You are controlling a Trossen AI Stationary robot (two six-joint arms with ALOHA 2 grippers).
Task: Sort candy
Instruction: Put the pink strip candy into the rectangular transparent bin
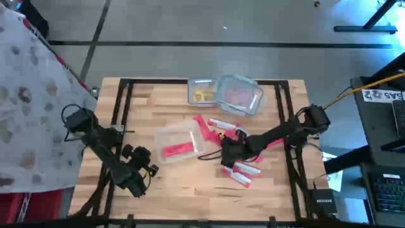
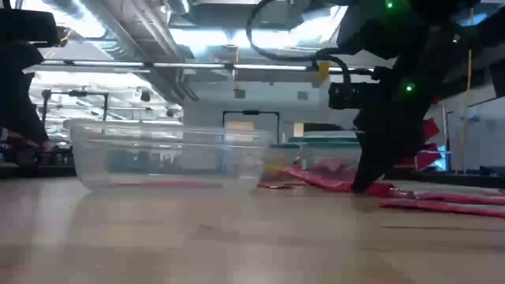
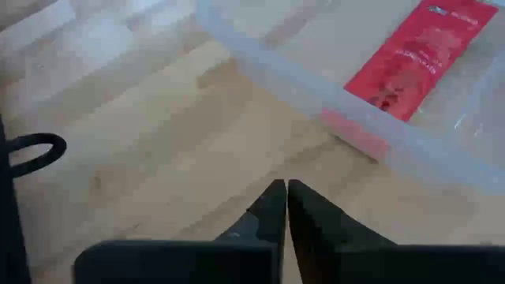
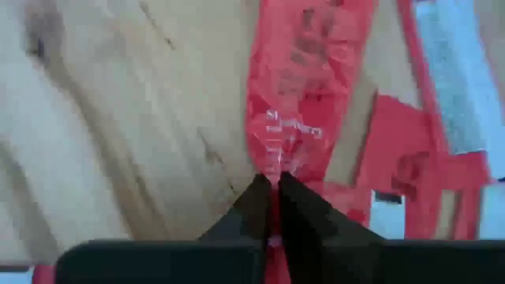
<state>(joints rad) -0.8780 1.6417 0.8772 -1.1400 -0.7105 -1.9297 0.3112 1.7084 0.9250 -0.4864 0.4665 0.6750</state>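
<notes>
Pinching red packet (image 4: 293, 118) end-on between right fingers (image 4: 254, 207); long axis running straight ahead; left fingers (image 3: 272, 207) pressed together, empty, beside tub (image 3: 410, 146).

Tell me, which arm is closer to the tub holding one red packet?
Left, narrowly. The left gripper sits just beside the tub; the right gripper is farther off, fingers pinching a red packet.

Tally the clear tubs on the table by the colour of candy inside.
yellow candy: 1, the far left tub
red or pink candy: 2, the near tub and the far right tub
Total: 3 tubs
</notes>
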